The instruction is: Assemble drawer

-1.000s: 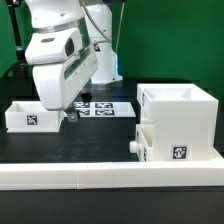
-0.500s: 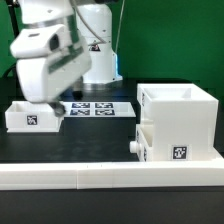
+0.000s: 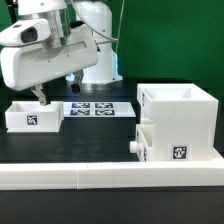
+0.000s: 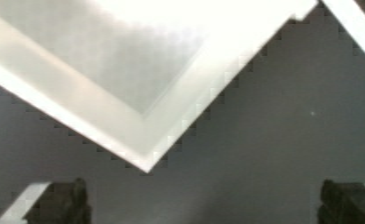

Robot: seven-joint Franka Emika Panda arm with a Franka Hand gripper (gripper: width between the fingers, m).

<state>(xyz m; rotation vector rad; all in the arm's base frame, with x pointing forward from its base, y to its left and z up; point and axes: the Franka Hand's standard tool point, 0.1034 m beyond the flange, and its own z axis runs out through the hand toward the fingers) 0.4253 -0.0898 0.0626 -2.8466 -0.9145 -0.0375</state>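
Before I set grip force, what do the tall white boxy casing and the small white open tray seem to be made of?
Tall white boxy casing: probably rigid plastic, matt; uniform white, thin straight walls, no glare. Small white open tray: apparently the same plastic; the wrist view shows a finely grained, dull floor, possibly moulded or printed.

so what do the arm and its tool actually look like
The arm has smooth, rounded, glossy white shells with darker seams at the joints and no markings I can read. The tool ends in two dark, blocky fingers. What looks like a thin pale grey cable runs up behind the arm.
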